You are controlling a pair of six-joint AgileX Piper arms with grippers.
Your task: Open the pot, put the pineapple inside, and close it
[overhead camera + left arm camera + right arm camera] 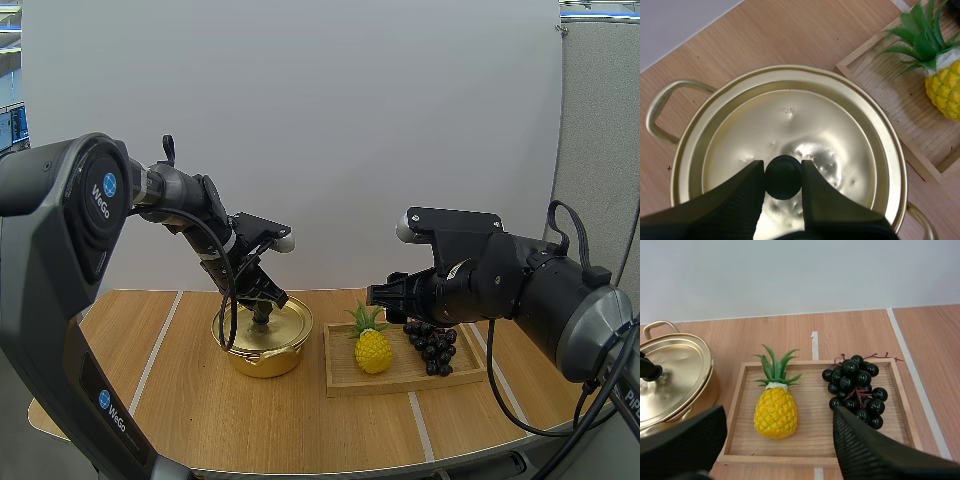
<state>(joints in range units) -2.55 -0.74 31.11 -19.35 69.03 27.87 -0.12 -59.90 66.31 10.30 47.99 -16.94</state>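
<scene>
My left hand (pixel 783 172) pinches the lid (pixel 790 120) knob (pixel 783 179) on the pot (pixel 262 358), lower centre. My right hand (pixel 779 415) hangs wide open over the tray (pixel 400 382); the pineapple (pixel 373 350) sits there beside the grapes (pixel 432 350).

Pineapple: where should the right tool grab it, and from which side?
Take the pineapple by its yellow body, across the widest part, bringing the open right tool down from above. The leafy crown is thin, likely a poor hold. Both flanks look free: the grapes sit apart on one side, the tray wall stands off on the other.
</scene>
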